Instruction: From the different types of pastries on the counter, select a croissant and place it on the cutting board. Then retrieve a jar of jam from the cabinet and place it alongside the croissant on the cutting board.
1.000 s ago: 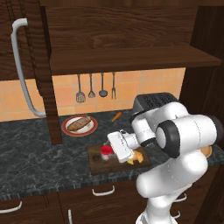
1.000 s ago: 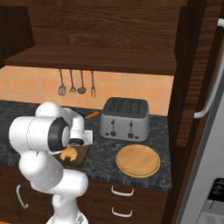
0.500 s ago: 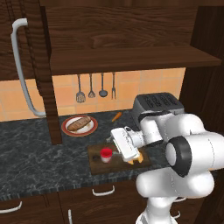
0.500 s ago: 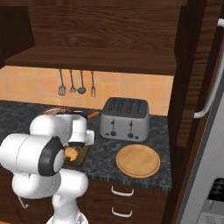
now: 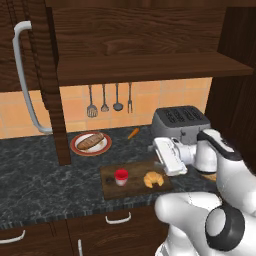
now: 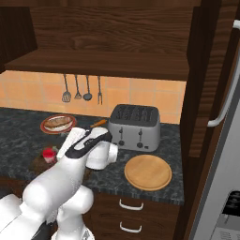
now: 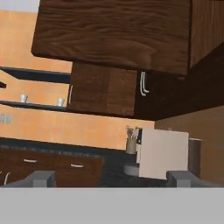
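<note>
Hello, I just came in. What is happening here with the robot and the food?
The jam jar and the croissant both sit side by side on the cutting board on the counter. The gripper is above the board's right end and holds nothing I can see. A loaf-shaped roll lies on a plate behind.

The arm (image 6: 89,154) hides most of the cutting board (image 6: 38,163) and the croissant in the right base view only.
</note>
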